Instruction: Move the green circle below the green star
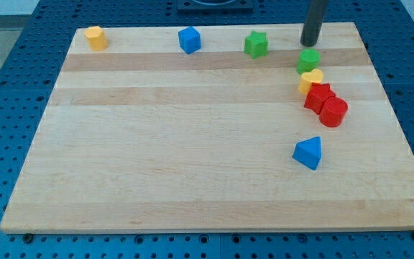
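The green circle [308,60] lies near the view's top right on the wooden board [192,144]. The green star [256,44] lies to its upper left, near the board's top edge. My tip [310,43] stands just above the green circle, at its top edge, to the right of the green star. The rod rises out of the view's top.
A yellow heart [310,80] touches the green circle from below. A red star [318,96] and a red cylinder [333,112] crowd below the heart. A blue triangle [308,152] lies lower right. A blue cube [189,39] and a yellow hexagon [95,37] lie along the top edge.
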`<state>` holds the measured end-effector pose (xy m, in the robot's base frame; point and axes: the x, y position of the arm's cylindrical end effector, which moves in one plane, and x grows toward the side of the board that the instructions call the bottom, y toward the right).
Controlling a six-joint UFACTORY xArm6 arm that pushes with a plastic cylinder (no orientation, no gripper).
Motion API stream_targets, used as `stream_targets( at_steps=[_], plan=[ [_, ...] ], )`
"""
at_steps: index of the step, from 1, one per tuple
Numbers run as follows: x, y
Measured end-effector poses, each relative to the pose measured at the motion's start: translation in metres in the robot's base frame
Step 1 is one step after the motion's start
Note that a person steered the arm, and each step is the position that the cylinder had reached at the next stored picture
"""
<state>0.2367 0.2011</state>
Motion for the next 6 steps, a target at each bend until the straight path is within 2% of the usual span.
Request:
stream_targets(
  at_steps=[1,2,3,5,6],
  plan=[
    [0.003,0.064],
    [0.055,0.094],
    [0.072,0.042],
    [0.066,-0.105],
    [0.065,-0.102]
  ],
)
